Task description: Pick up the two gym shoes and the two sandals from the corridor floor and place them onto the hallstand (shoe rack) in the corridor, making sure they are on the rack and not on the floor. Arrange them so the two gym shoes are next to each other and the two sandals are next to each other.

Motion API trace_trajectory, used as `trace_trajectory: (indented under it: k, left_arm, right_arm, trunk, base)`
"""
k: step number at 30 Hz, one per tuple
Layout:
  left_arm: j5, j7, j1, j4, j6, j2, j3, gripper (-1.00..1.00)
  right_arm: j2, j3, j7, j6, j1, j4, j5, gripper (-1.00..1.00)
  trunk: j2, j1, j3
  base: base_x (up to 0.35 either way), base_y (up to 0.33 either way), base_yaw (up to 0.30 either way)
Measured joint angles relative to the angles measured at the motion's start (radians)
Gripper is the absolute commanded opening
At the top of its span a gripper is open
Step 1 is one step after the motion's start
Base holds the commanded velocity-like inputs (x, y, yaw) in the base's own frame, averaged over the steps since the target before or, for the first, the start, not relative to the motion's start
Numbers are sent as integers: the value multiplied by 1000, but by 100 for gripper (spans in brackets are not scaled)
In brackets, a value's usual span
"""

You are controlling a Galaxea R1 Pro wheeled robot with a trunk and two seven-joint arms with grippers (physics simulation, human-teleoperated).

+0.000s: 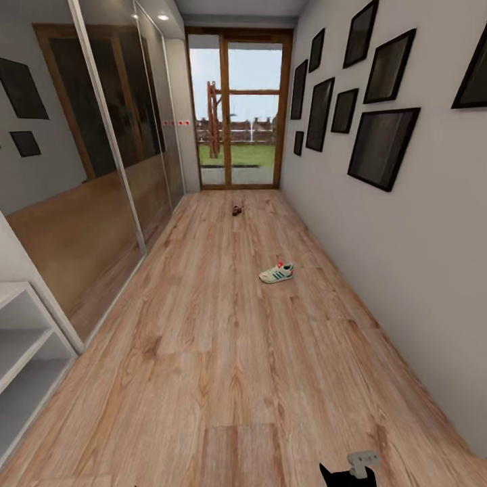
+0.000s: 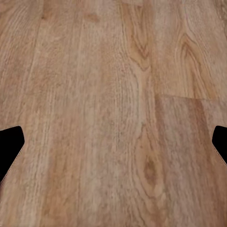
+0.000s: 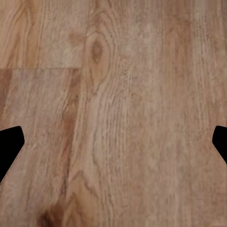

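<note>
Cream-white lace-up gym shoe [image 1: 276, 272] on grainy wood-plank floor [image 1: 223, 352]; both grippers [image 2: 113, 142] [image 3: 113, 142] spread wide, empty.

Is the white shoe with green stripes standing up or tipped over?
Standing up. The cream-white lace-up sneaker with green stripes sits sole-down on the light brown wood-plank floor, opening facing up.

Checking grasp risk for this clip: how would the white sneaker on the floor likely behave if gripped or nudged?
The sneaker sits upright on its flat sole, so it probably won't roll or tip. On the smooth plank floor a nudge would likely slide it. It looks soft-sided, so the upper may give when squeezed, though it's too small here to be sure.
</note>
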Motion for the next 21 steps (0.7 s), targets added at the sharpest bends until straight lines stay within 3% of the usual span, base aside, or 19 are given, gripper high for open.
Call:
trace_trajectory:
  k: [10, 21]
  left_arm:
    - [1, 0, 0, 0, 0, 0, 1, 100]
    - [3, 0, 0, 0, 0, 0, 1, 100]
  right_arm:
    - [0, 0, 0, 0, 0, 0, 0, 100]
    - [0, 0, 0, 1, 0, -1, 0, 100]
  trunk:
    - [0, 0, 0]
    - [0, 0, 0]
  base:
    - [338, 32, 0]
    - [315, 146, 0]
